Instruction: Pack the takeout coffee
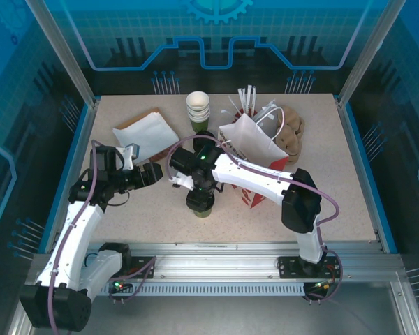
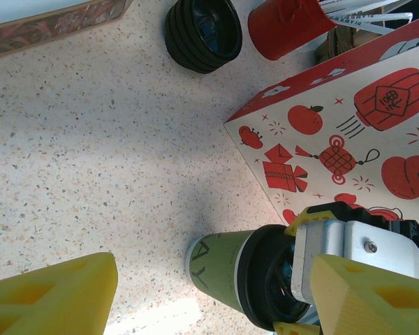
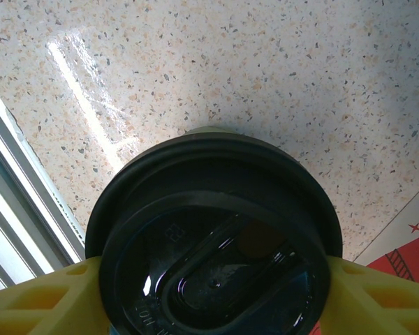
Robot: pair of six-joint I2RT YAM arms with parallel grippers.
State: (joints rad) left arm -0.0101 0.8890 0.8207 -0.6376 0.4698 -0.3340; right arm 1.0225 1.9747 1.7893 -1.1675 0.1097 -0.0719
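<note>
Nearest, close by the front rail of the bench (image 1: 349, 209): the takeout coffee (image 1: 202, 209), upright, olive-green, black lid on. Pinched at the lid rim by the right tool (image 1: 199, 194), with one yellow finger (image 3: 49, 296) pressed against each side of the lid in the right wrist view. Standing on the bench surface, by the look of the left wrist view.

A little to the left and slightly farther: the left tool (image 1: 152, 174), spread wide, holding nothing, aimed towards the cup and apart from it.

Just right of the cup: a white paper bag (image 1: 255, 150) with red printed lanterns and fruits, standing upright, crossed above by the right arm (image 1: 265, 181). Touching the cup or only beside it: cannot tell.

Beyond, near the middle of the bench: a short stack of black lids (image 2: 204, 31), and next to it a red cup (image 2: 286, 28) with white straws (image 2: 366, 14). Even farther: a stack of white-rimmed paper cups (image 1: 198, 106). To the far left, a flat white and brown packet (image 1: 145, 132); to the far right, behind the bag, something brown and crumpled (image 1: 293, 129).
</note>
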